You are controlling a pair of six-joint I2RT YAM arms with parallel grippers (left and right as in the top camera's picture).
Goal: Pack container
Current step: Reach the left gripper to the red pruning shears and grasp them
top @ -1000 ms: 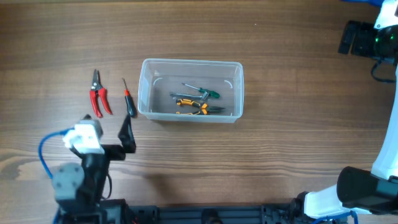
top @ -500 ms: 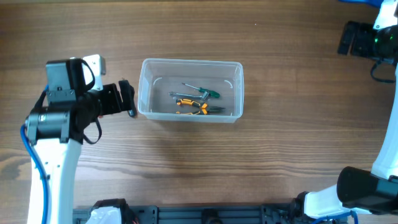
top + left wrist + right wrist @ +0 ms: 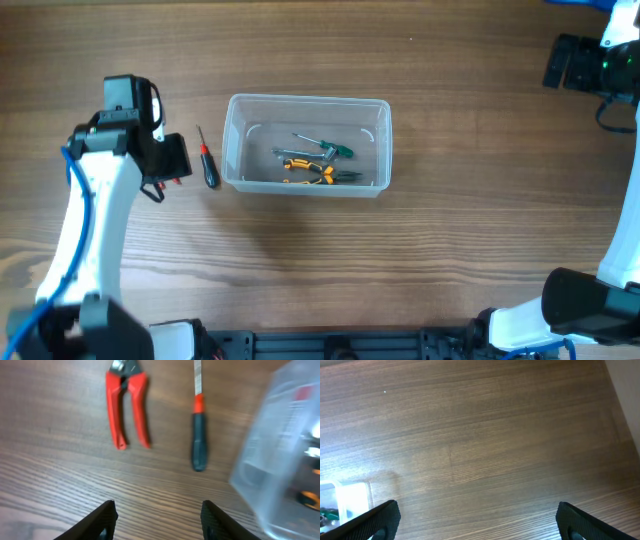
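The clear plastic container (image 3: 232, 140) stands mid-table and holds a green-handled screwdriver (image 3: 327, 148) and yellow-handled pliers (image 3: 310, 171). A black and red screwdriver (image 3: 206, 160) lies just left of it. My left gripper (image 3: 172, 158) hovers open and empty over the spot left of that screwdriver, hiding the red-handled cutters in the overhead view. In the left wrist view the gripper (image 3: 157, 515) is open above bare wood, with the red cutters (image 3: 126, 402) and the screwdriver (image 3: 199, 442) ahead and the container (image 3: 280, 460) at right. My right gripper (image 3: 477, 520) is open and empty.
The right arm (image 3: 575, 60) is at the far right corner of the wooden table, away from the tools. A corner of the container (image 3: 350, 496) shows at the left edge of the right wrist view.
My left arm has swung from the front left of the table up to the tools left of the container and now covers the red cutters. The right arm has not moved.
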